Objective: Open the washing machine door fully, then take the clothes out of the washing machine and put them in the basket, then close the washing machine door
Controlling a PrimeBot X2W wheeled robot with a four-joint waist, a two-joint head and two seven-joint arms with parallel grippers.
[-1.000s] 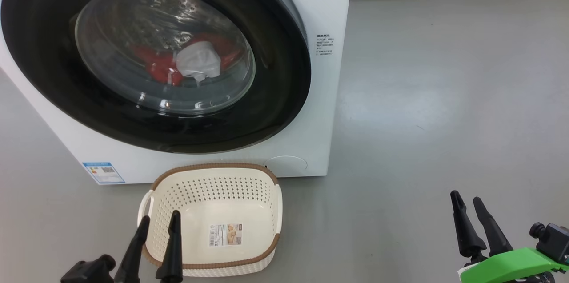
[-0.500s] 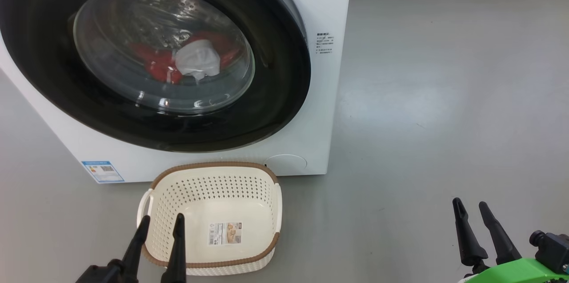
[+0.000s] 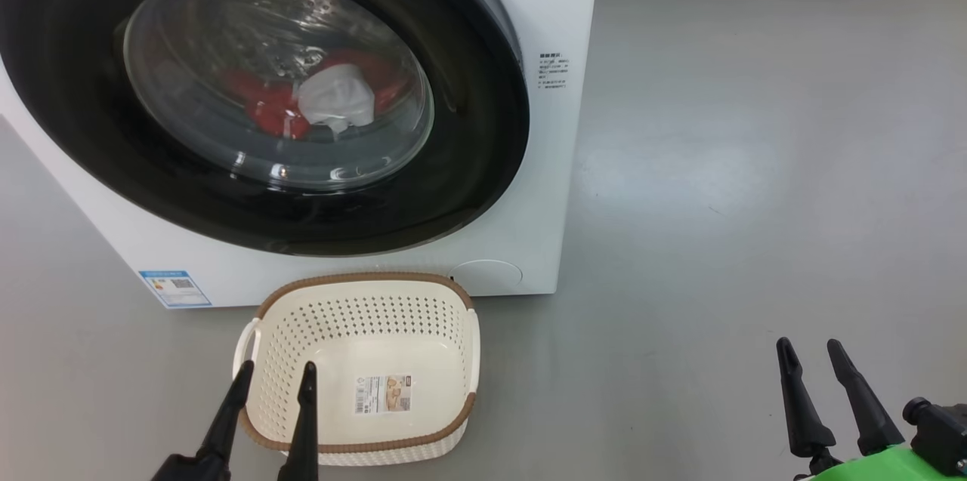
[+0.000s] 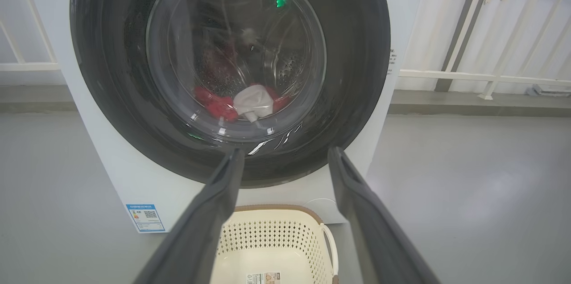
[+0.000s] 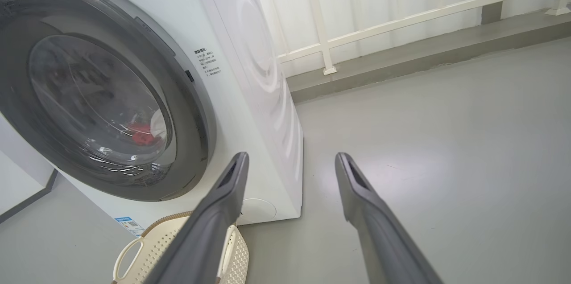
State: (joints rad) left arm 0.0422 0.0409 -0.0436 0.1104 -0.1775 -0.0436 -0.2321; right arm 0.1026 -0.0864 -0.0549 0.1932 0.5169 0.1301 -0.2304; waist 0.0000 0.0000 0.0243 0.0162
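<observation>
Hanging over the near left rim of the basket (image 3: 363,281), the left gripper (image 3: 276,368) points its spread, empty fingers towards the shut washing machine door (image 3: 468,164), and the right gripper (image 3: 807,345) stands likewise spread and empty over bare floor (image 3: 718,201) far to the right. A blue label (image 3: 174,288) at the lower left corner of the washing machine (image 3: 548,186), a paper label (image 3: 384,394) inside the basket and a block of print (image 3: 553,72) right of the door are too small to read; the clothes (image 3: 332,100), red and white, lie behind the glass. Since a second ago both grippers have shifted slightly, the right one drifting rightward
</observation>
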